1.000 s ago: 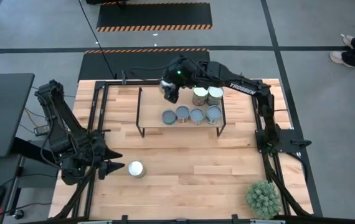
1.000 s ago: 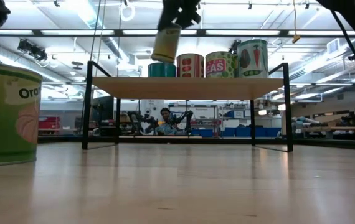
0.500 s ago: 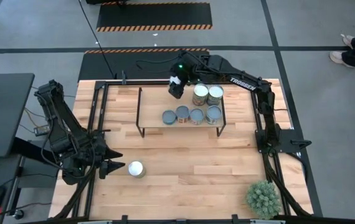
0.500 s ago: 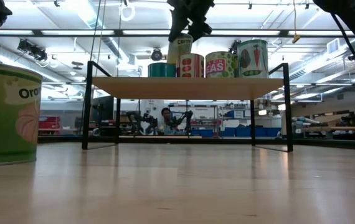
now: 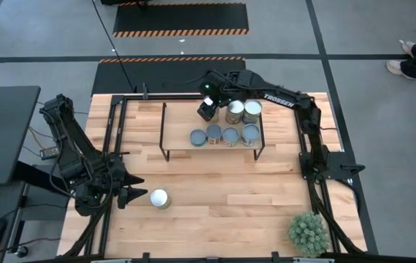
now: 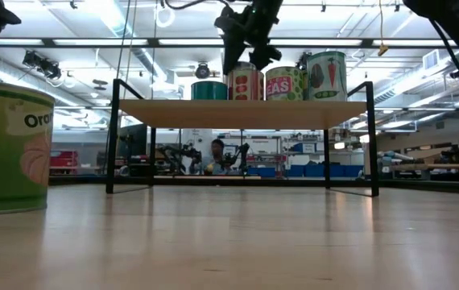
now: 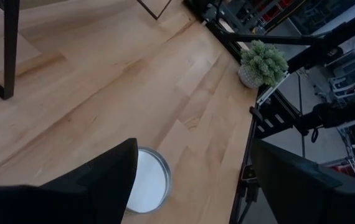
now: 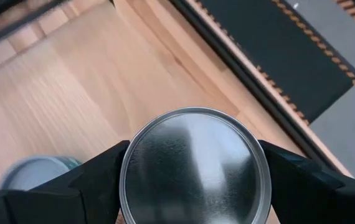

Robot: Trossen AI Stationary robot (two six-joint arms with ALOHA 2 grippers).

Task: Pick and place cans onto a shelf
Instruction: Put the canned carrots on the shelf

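The right gripper [image 8: 193,168] has its two dark fingers [image 8: 96,180] clamped on either side of a silver-topped can [image 8: 193,165], the round lid filling the gap between them in the right wrist view, and from above that right gripper [image 5: 206,108] sits over the back of the shelf [image 5: 175,128], just beside the two cans of the back row [image 5: 243,112]; in the low view the held can [image 6: 241,71] hangs at shelf-top level, right next to the red-labelled can [image 6: 246,84], and whether its base touches the board I cannot tell. In front of it on the shelf runs a row of four cans [image 5: 222,136], blue-grey and silver tops side by side. Over on the near left, the left gripper [image 5: 136,195] hangs well above the table with its fingers [image 7: 96,180] spread apart and grasping nothing, pointing at the one can still on the table [image 5: 160,198], which stands upright just beyond the fingertips; the left wrist view shows that can's pale lid [image 7: 147,182] half tucked behind one finger. Its green label looms large at the low view's left edge [image 6: 8,149]. A spiky green potted plant [image 5: 309,232] sits at the table's near right corner, well apart from everything
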